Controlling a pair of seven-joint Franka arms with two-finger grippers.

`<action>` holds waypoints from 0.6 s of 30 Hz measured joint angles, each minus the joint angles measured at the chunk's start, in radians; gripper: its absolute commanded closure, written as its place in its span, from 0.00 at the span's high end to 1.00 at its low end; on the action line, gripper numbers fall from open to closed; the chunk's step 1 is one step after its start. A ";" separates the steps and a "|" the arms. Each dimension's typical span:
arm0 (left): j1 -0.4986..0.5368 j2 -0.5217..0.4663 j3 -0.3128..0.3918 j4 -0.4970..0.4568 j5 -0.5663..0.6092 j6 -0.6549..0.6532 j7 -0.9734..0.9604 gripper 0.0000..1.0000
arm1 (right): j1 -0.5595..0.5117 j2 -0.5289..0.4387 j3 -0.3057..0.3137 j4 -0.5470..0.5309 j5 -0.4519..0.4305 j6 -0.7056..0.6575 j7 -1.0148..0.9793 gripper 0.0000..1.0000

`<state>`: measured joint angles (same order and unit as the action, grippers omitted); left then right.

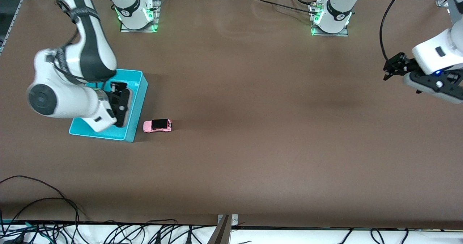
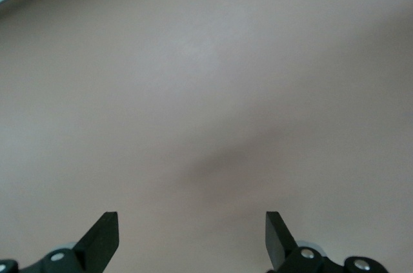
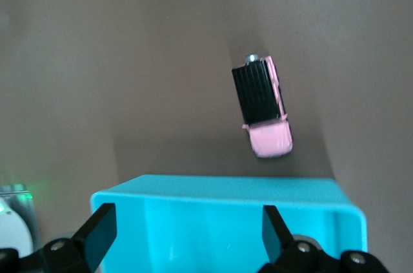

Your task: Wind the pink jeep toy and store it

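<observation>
Pink jeep toy point(image 1: 157, 125) on the counter point(image 1: 253, 110), both end effectors apart and empty.

I saw the pink jeep toy standing on its wheels on the brown counter, just beside the turquoise bin point(image 1: 139, 102) on the side toward the left arm's end, not touching it as far as I could tell. The bin sat at the right arm's end of the counter. My right end effector point(image 1: 119, 104) hung over the bin with its fingers spread wide and nothing between them; in the right wrist view the jeep point(image 3: 261, 106) lay past the bin's rim point(image 3: 226, 186). My left end effector point(image 1: 392, 68) waited over bare counter at the left arm's end, well apart from the toy, fingers point(image 2: 103, 237) likewise spread and holding nothing.
</observation>
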<state>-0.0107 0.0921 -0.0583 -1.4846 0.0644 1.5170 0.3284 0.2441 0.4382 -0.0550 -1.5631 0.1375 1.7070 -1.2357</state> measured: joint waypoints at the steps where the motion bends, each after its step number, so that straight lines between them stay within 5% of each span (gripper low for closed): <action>1: 0.001 -0.013 0.004 -0.013 0.000 0.000 -0.024 1.00 | 0.007 0.011 0.001 0.000 0.000 0.018 -0.013 1.00; 18: -0.005 -0.096 0.007 -0.057 -0.002 0.000 -0.211 1.00 | 0.078 0.134 0.002 -0.124 -0.008 0.385 -0.234 1.00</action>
<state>-0.0158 -0.0043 -0.0512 -1.5414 0.0625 1.5168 0.1169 0.3222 0.5726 -0.0530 -1.6866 0.1294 2.0923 -1.4694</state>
